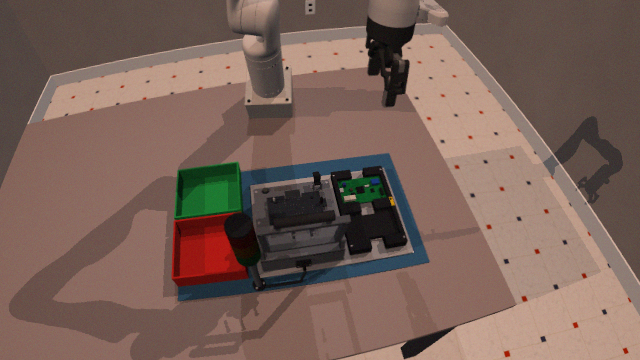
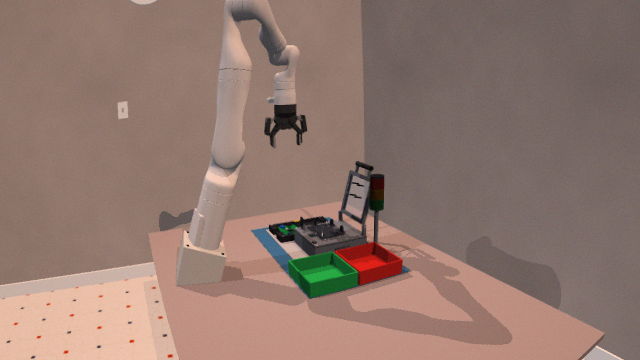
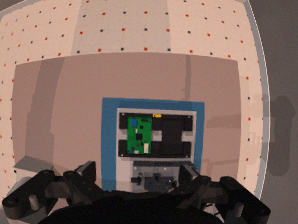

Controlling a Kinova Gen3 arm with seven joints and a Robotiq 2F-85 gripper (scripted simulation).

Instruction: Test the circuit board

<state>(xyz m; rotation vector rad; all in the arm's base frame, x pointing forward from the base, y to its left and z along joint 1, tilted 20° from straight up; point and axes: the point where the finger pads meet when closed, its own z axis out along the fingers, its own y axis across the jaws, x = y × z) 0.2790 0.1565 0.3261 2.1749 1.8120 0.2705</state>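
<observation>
The green circuit board [image 1: 361, 191] [image 3: 140, 131] lies component side up in one bay of the black tray [image 1: 375, 225] [image 3: 172, 134]; the other bay is empty. Its white connector [image 1: 350, 198] [image 3: 146, 147] is at the end nearer the tester. The grey tester [image 1: 260, 206] [image 2: 327, 245] stands beside the tray, its lid [image 2: 356, 196] raised. A small black upright part [image 1: 317, 179] stands at its edge toward the robot base. The signal light [image 1: 242, 241] [image 2: 377, 192] shows no lit colour. My gripper [image 1: 382, 89] [image 2: 286, 144] [image 3: 137, 173] is open and empty, high above the table.
The green bin [image 1: 209, 192] [image 2: 327, 285] and red bin [image 1: 210, 277] [image 2: 381, 272] stand side by side at the tester's other side. A blue mat [image 1: 417, 250] [image 3: 109, 135] lies beneath the setup. The light's pole stands near the lid's hinge side.
</observation>
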